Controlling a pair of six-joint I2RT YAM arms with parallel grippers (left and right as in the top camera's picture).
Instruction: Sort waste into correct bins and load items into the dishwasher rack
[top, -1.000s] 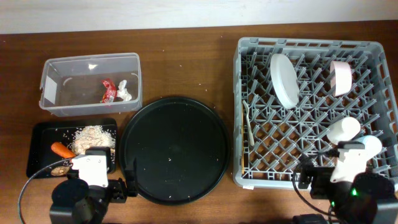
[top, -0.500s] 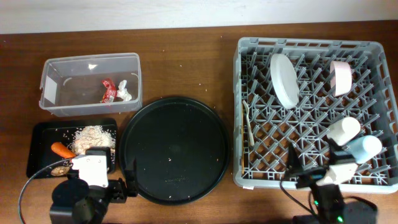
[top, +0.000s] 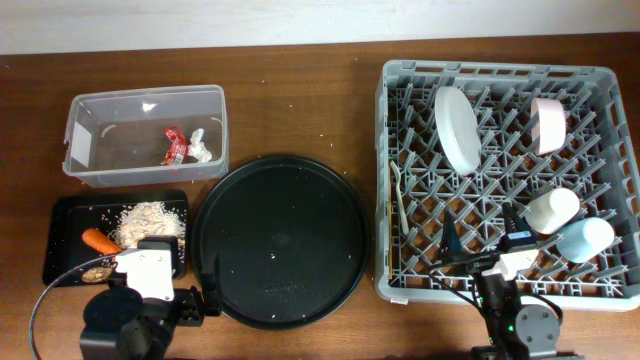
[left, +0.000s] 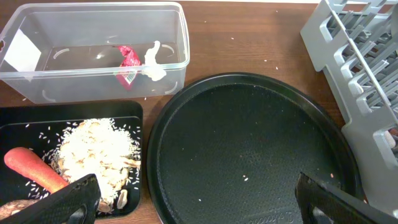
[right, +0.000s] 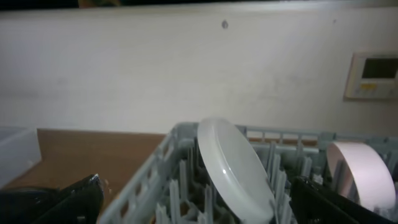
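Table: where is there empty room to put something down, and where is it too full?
The big round black tray holds only crumbs. The table between the clear tub and the rack is free too. Crowded: the small black tray, with food scraps and carrot, and the rack's right side, with cups.

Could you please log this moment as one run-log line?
left pincer open | right pincer open | rack: dish, bowl, white cup, blue cup, fork
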